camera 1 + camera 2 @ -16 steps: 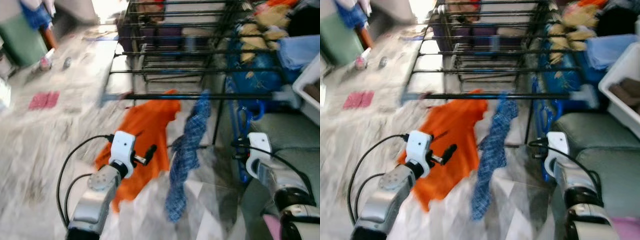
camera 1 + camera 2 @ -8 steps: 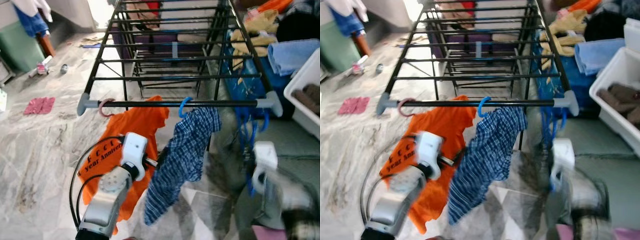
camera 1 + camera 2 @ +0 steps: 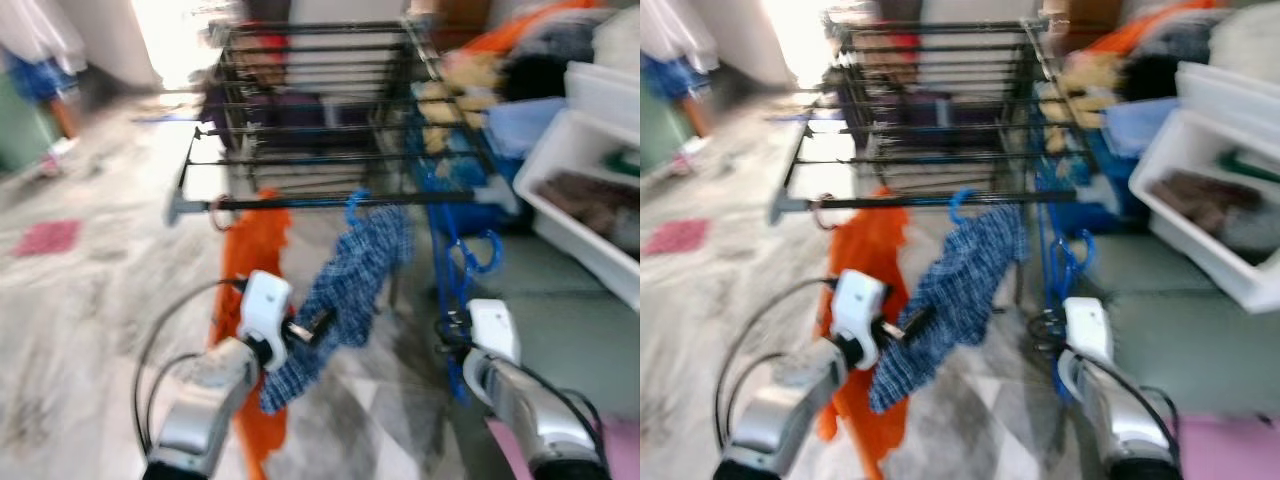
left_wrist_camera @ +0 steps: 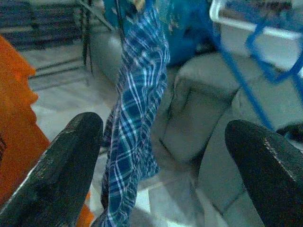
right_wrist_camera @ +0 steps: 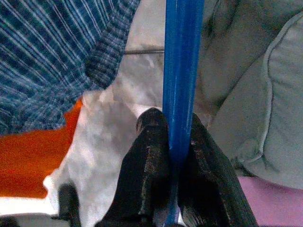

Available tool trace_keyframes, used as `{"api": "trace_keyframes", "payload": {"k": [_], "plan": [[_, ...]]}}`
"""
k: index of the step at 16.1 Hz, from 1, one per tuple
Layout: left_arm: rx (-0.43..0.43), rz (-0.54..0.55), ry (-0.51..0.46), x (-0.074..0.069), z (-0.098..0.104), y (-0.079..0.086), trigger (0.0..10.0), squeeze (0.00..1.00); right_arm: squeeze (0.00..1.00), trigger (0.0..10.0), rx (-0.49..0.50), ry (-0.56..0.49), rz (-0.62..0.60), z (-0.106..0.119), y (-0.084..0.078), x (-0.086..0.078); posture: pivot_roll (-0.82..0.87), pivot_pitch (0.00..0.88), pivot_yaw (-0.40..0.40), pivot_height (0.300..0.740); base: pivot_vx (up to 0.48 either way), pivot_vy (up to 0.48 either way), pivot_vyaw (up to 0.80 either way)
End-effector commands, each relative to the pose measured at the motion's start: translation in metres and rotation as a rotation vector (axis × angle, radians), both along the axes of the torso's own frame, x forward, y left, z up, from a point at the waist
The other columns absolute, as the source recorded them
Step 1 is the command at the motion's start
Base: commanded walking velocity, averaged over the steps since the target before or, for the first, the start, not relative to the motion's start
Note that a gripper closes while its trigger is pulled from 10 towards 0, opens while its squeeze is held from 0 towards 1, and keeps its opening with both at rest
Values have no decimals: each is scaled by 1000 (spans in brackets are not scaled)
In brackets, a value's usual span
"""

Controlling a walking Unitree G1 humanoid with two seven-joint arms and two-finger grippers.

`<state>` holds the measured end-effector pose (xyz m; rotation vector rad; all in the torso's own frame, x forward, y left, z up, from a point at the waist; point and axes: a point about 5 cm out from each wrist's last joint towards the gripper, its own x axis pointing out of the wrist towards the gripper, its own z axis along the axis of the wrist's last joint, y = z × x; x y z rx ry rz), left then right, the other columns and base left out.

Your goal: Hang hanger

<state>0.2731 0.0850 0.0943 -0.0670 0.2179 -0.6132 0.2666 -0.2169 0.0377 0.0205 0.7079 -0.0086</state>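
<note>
A black drying rack (image 3: 330, 110) stands ahead, blurred. On its front rail (image 3: 340, 201) an orange shirt (image 3: 248, 255) hangs on a pink hanger, and beside it a blue plaid shirt (image 3: 352, 268) hangs on a blue hanger. My right gripper (image 5: 173, 137) is shut on the stem of an empty blue hanger (image 5: 182, 71), held low to the right of the rack (image 3: 462, 270). My left gripper (image 4: 163, 142) is open with nothing between its fingers (image 4: 61, 165), close in front of the plaid shirt (image 4: 137, 94).
White bins (image 3: 585, 195) with clothes stand on the right over a grey cushioned seat (image 3: 565, 300). A blue basket piled with laundry (image 3: 470, 130) sits beside the rack's right end. A red cloth (image 3: 45, 237) lies on the marble floor at left.
The whole picture has shifted and blurred, so the camera moved. The plaid shirt has swung on its hanger. Both arms have shifted and turned, the right still gripping the blue hanger.
</note>
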Motion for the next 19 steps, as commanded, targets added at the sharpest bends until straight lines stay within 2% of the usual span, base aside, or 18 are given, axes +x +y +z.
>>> {"api": "trace_keyframes", "payload": {"k": [1,6,11,13,15,19], "plan": [[5,0,15,-2,-3,0,10000,0,0,10000,1,-34,15,9,4,7,-7,44,18,740,0,480,-675],[-14,-43,-22,-6,2,-1,10000,0,0,10000,-11,-41,-4,12,2,7,-10,55,22,740,0,74,-110],[-33,-50,-20,-9,1,-2,10000,0,0,10000,-9,-54,-14,27,-9,19,-15,68,12,740,387,0,0],[-39,-51,-15,-10,1,-3,10000,0,0,10000,-22,-58,40,32,-5,23,-20,71,10,740,420,0,0],[-51,-58,-15,-11,1,-5,10000,0,0,10000,-7,-41,109,33,6,23,-22,72,8,740,347,0,0],[-55,-68,-14,-12,2,-5,10000,0,0,10000,-35,-66,143,40,8,28,-21,74,5,740,0,0,0]]}}
